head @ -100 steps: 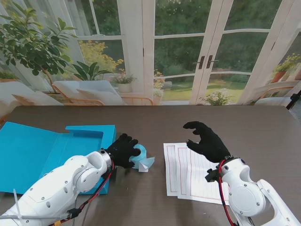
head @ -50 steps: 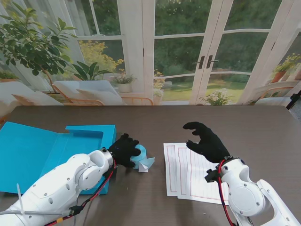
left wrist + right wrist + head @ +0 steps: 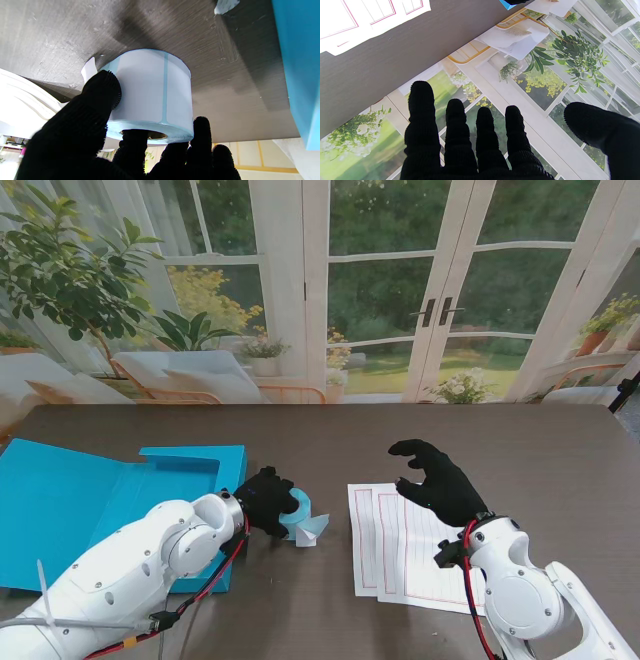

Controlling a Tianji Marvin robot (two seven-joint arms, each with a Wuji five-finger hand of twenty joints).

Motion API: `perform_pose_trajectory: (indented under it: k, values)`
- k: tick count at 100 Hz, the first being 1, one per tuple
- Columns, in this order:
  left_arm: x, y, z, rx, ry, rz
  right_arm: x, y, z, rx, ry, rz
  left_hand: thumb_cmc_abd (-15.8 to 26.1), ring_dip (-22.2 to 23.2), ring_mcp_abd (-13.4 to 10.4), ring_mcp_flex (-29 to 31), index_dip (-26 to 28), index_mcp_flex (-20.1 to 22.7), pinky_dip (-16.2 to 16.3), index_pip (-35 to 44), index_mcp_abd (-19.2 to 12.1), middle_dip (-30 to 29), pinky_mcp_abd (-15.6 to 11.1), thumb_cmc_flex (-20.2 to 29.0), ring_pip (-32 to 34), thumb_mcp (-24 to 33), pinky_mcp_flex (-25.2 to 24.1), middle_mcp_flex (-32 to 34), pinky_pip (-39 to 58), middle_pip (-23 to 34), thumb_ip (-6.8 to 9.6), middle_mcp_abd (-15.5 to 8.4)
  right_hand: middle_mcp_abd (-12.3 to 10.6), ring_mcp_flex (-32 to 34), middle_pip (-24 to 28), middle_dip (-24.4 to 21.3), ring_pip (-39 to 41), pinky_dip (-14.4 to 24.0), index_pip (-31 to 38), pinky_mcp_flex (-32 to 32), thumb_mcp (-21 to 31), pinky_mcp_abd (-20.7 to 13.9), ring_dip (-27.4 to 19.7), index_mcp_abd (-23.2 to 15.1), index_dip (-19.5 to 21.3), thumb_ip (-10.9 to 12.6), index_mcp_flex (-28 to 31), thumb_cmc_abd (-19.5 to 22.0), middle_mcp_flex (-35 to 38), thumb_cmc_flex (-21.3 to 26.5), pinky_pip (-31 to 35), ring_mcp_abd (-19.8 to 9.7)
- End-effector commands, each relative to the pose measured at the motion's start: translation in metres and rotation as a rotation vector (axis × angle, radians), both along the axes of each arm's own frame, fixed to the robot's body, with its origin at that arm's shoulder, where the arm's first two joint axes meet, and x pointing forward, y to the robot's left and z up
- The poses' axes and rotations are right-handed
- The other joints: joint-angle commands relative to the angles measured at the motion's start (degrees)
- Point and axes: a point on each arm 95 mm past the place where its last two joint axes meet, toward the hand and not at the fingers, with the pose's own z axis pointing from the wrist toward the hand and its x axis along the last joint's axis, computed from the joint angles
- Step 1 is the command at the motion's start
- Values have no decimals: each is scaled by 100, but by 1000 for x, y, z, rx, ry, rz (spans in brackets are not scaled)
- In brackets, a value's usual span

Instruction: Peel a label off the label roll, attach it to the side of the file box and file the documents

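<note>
Stand view, largest first: we count one dark table [image 3: 330, 435], one blue file box [image 3: 120, 500] lying open by its left edge, one small stack of ruled documents [image 3: 405, 545] toward the right of the near edge, and one label roll [image 3: 300, 518] on the bare wood between box and papers, near the box's right edge. We have two hands in play.

Our left hand [image 3: 265, 498] is closing around the label roll: on the left wrist camera the thumb [image 3: 100, 95] is beside the white outer wrap of the roll [image 3: 152, 92] while the other fingers [image 3: 201, 130] curl against its rim and core. A loose white label end [image 3: 88, 70] sticks out beside the thumb. A strip of the file box [image 3: 300, 62] shows alongside.

Our right hand [image 3: 440, 480] hovers over the far part of the documents, fingers spread apart and holding nothing; its wrist camera shows the fingers [image 3: 455, 125] clear of the paper [image 3: 370, 17].

Against the frame half a second back, our left hand has shifted slightly along the roll; the right hand and the papers are unchanged.
</note>
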Motion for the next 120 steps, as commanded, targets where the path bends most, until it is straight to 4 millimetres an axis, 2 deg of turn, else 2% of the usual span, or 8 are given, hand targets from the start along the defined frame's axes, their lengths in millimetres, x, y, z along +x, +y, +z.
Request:
perform_pose_trajectory:
  k: [1,19,36,56,65,73,82,120]
  values:
    - [-11,1,-16,39,70,-7,-2,3,-3,1,19,12,183,-58,89,-94,64,192,86,-149,-124,-120,11,-147,-120,278,-159,899,-18,981,-89,-405,74,-41,51,-29,26,50,70,-2414,-66,-3,-2,10,-66,169,0,79,-63,121,-130,-41]
    - [-12,0,-15,73,84,-15,-2,4,-4,3,23,11,-39,-3,82,-46,243,244,95,-40,-101,109,29,-144,-82,453,-135,972,-9,1223,-148,-449,72,-43,49,-31,25,53,68,-2411,-72,-2,-2,11,-70,174,1,89,-73,123,-132,-32]
    - [-13,-4,-19,92,83,-19,-2,4,-4,7,24,12,-37,101,137,96,159,267,123,892,-161,615,88,268,80,105,15,1138,50,1627,-93,-476,77,-39,50,-31,30,56,69,-2408,-70,3,0,13,-72,179,4,92,-72,133,-133,-32]
    - [-13,-9,-24,105,31,-40,-1,5,-5,12,27,15,138,216,112,818,212,401,255,1555,-23,728,224,563,634,263,718,1998,436,1972,-72,-729,91,-42,54,-30,31,59,77,-2405,-80,1,0,23,-74,182,32,114,-67,131,-133,-22]
    - [-12,-11,-26,110,-6,-70,0,5,-6,14,26,14,-29,220,26,1324,139,508,144,1915,81,1911,141,547,1116,537,635,2757,2022,1892,-172,-962,87,-37,52,-32,34,61,76,-2404,-88,0,1,25,-76,181,45,135,-67,126,-133,-30]
    - [-10,-12,-26,123,-44,-103,0,5,-6,18,26,12,-175,268,-8,1869,90,689,-401,2231,-192,1932,10,499,1521,708,391,3415,4157,1946,-255,-1083,94,-40,51,-34,33,61,71,-2406,-93,1,0,31,-79,181,45,149,-64,123,-135,-23]
    - [-9,-13,-26,112,-63,-123,1,5,-7,20,26,9,-308,364,28,2217,63,836,-445,2371,-280,1990,-75,488,1807,837,542,3802,4631,2068,-292,-1156,106,-44,51,-34,33,62,74,-2409,-99,0,0,30,-80,181,56,174,-60,127,-137,-21]
    - [-8,-9,-20,-93,-102,-123,2,6,-9,49,32,3,-874,722,889,2980,-88,1148,-354,2733,191,2356,285,376,2563,1928,1242,4607,5257,2224,-547,-731,120,-32,54,-36,40,66,62,-2410,-149,13,1,54,-93,191,90,329,-43,143,-147,-10]
